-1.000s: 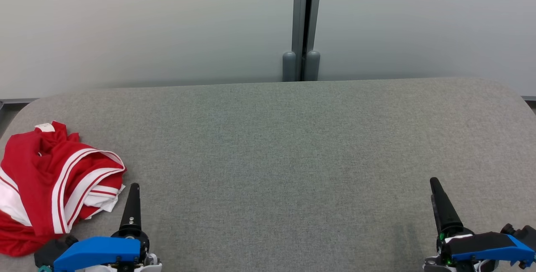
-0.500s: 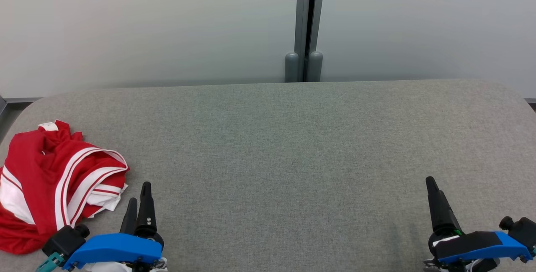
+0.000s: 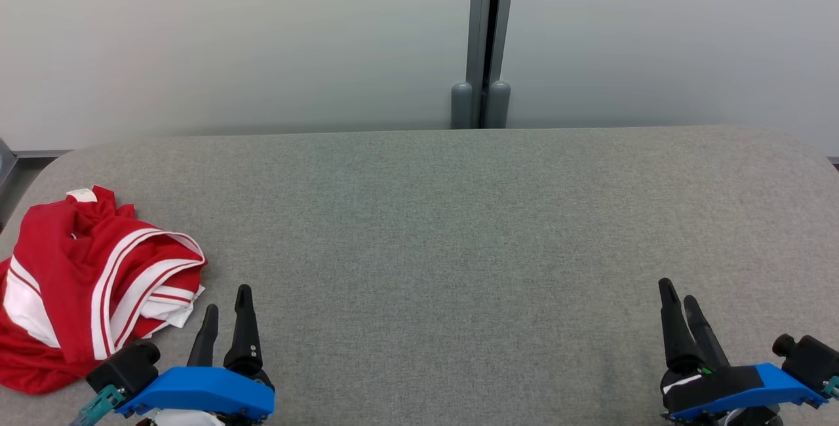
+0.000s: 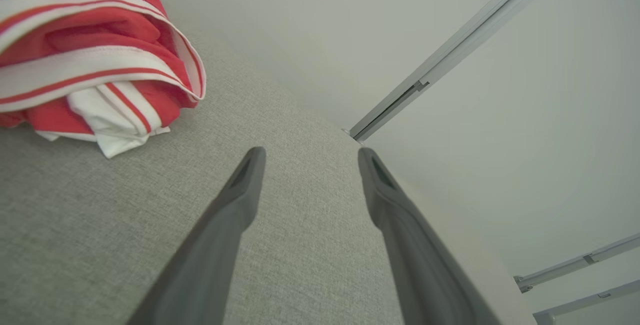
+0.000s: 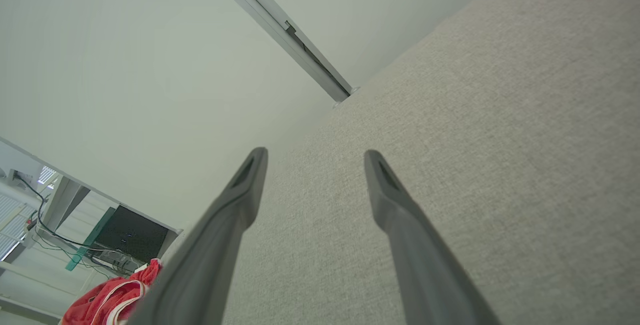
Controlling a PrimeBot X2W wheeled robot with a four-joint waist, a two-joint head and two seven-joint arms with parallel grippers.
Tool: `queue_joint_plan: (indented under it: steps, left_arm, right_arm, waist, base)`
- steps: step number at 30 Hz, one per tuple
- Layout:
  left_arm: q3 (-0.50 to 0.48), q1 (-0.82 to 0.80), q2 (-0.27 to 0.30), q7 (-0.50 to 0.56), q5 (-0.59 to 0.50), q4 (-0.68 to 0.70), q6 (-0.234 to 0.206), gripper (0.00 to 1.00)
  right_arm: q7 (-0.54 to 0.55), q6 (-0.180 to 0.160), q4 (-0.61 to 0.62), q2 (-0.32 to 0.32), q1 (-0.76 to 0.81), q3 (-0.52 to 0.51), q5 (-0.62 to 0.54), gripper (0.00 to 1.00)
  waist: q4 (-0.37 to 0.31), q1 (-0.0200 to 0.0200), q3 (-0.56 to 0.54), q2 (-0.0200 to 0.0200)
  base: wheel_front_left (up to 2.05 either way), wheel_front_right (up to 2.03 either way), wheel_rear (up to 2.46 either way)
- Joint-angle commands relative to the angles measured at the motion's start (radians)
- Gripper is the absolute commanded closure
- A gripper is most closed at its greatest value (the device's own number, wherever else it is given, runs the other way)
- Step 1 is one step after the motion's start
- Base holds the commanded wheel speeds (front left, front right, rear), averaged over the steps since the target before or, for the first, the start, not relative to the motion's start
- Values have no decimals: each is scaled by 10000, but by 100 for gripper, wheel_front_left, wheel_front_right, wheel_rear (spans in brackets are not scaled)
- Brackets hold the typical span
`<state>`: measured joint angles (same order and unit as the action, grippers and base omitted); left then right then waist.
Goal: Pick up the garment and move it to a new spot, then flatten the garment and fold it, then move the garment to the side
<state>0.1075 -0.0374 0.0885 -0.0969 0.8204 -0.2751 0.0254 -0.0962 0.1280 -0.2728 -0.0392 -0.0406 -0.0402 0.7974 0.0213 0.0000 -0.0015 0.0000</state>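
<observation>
The garment [image 3: 85,282] is a crumpled red piece with white stripes, lying in a heap at the left end of the grey table [image 3: 459,229]. In the left wrist view the garment [image 4: 85,60] fills the upper left corner, and in the right wrist view the garment [image 5: 107,300] is small at the bottom left. My left gripper [image 3: 227,298] hovers just right of the heap's near edge, open and empty, clear of the cloth. At the lower right my right gripper [image 3: 679,290] stands open too, with nothing between its fingers.
A pale wall [image 3: 229,39] with a grey vertical post [image 3: 483,39] runs along the table's far edge. The table's rounded left corner lies just beyond the garment. Past that end, the right wrist view shows a dark box with cables [image 5: 125,237] on the floor.
The head camera has shifted slightly. My left gripper has turned so both fingers show and has moved a little right. The right gripper has also rotated, showing both fingers. The garment lies unmoved.
</observation>
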Motion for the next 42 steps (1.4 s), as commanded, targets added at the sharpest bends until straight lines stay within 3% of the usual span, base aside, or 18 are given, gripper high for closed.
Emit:
queue_joint_plan:
  steps: [1,22,42]
  left_arm:
    - [55,-156,114,-95,-332,59,-69,0]
    - [736,-238,390,-702,-2829,-81,-390,0]
    - [1226,-194,562,-1152,-4435,-233,-747,0]
  right_arm:
    - [-102,26,133,-79,-69,22,-283,0]
    - [-704,28,-52,-107,-118,161,-2652,0]
    - [-1037,33,-99,-127,-23,272,-4330,0]
  waist:
    - [7,0,3,0]
    - [25,0,79,0]
    - [79,0,39,0]
  base:
    - [0,0,0]
    - [0,0,0]
    - [0,0,0]
